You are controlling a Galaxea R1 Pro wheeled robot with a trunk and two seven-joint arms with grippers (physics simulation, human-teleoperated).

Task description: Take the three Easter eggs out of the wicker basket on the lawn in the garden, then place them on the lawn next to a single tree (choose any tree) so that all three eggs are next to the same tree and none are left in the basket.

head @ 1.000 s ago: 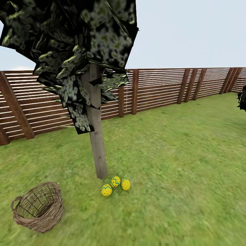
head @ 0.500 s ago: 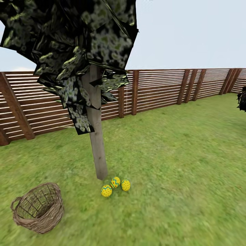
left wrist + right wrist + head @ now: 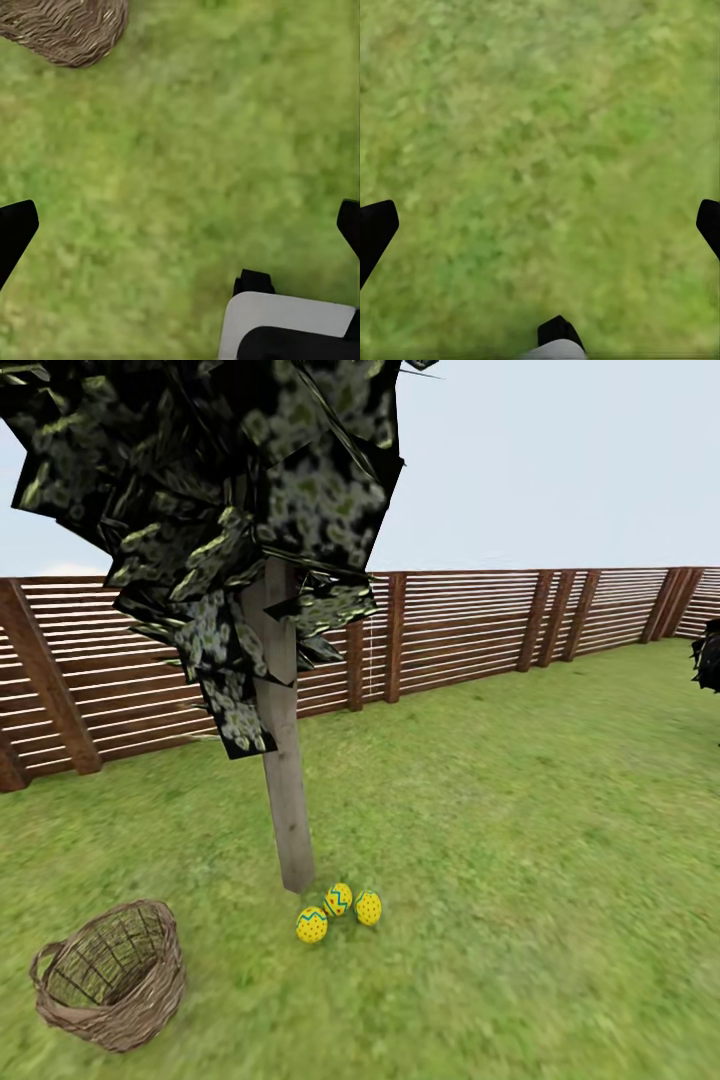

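Three eggs (image 3: 338,909) on grass (image 3: 520,840) at tree (image 3: 285,800) base; basket (image 3: 110,975) nearby; left gripper (image 3: 180,225) and right gripper (image 3: 540,225) spread wide, holding nothing.

Wicker basket (image 3: 110,980): brown woven cane, rough. Tree (image 3: 285,800) trunk: pale matt wood, grainy. Fence (image 3: 470,622): brown wooden slats. Easter eggs (image 3: 338,912): smooth yellow, painted patterns. Lawn (image 3: 520,840): mottled matt grass.
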